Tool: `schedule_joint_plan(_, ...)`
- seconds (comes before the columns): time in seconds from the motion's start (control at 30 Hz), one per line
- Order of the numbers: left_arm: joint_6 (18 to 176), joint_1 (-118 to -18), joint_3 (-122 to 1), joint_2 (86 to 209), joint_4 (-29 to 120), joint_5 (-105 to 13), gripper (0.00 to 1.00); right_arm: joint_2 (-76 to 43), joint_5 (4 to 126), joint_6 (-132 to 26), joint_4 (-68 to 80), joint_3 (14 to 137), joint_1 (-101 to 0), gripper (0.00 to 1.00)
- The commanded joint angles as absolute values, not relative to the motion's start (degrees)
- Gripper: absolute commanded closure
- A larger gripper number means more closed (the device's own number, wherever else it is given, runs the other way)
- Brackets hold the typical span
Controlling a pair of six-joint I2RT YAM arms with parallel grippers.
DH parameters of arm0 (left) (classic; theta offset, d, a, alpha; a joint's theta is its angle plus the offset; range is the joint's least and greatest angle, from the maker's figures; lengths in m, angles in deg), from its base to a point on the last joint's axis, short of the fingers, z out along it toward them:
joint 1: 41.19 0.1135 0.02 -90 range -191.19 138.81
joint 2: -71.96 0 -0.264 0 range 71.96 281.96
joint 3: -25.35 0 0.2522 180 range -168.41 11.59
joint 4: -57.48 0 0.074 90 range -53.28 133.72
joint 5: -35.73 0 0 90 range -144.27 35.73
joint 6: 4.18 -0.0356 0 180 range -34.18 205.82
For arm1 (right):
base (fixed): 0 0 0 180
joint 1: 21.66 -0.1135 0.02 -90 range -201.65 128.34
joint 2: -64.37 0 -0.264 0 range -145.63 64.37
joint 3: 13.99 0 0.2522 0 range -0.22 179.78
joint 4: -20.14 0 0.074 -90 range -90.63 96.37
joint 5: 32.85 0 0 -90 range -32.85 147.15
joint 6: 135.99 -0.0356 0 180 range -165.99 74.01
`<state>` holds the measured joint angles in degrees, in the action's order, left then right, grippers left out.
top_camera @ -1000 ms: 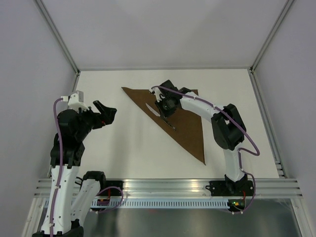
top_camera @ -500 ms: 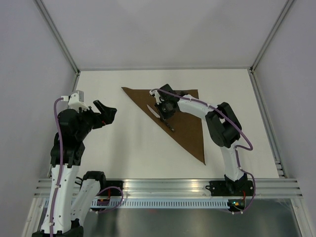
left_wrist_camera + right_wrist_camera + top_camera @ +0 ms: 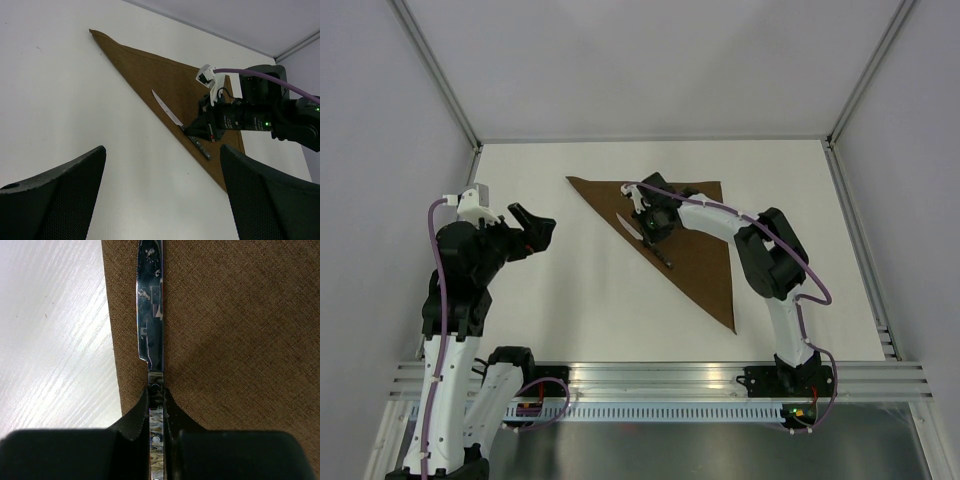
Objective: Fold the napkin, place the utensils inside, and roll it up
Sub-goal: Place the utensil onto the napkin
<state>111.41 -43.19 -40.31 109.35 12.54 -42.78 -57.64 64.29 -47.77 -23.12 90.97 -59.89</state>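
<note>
Folding looks done: the plain dark brown cloth napkin (image 3: 705, 265) lies flat on the white table (image 3: 570, 300) as a triangle. Placing the utensil seems under way, and rolling has not begun.

The left pincer (image 3: 534, 228), nearer the bases and well apart from the cloth, hangs over bare table with its jaws spread wide and nothing between them. The right pincer (image 3: 157, 396) is closed tight on the slim table knife with silver blade and dark handle (image 3: 151, 315), gripping where blade meets handle.

The handle trails behind this pincer toward the near side. The blade reaches ahead of it, just inside the napkin's long folded edge, which runs along the pincer's left in the wrist view. Whether the knife rests on the cloth or sits just above it, I cannot tell. The weave is fine and matte, and the blade is mirror-bright with a few specks.
</note>
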Motion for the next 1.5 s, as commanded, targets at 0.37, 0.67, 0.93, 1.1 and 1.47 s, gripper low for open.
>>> schedule_joint_plan(0.37,113.42,-43.03,-40.44,108.96,12.26,-42.75,0.02,-55.86,62.86,-49.33,-22.28,91.18,-61.21,1.00)
schedule_joint_plan(0.67,113.51,-43.03,-40.09,109.14,12.52,-42.66,0.02,-57.35,63.04,-49.16,-21.93,90.92,-61.47,0.99)
schedule_joint_plan(0.93,113.59,-43.03,-39.47,109.23,13.05,-42.58,0.02,-57.88,63.21,-49.16,-21.75,90.83,-61.56,1.00)
schedule_joint_plan(1.1,113.60,-43.03,-39.12,109.49,13.49,-42.40,0.02,-58.58,63.04,-48.98,-21.75,90.57,-61.56,1.00)
schedule_joint_plan(1.47,113.51,-43.03,-38.68,109.58,13.84,-42.22,0.02,-58.50,62.95,-48.89,-22.01,90.65,-61.56,0.94)
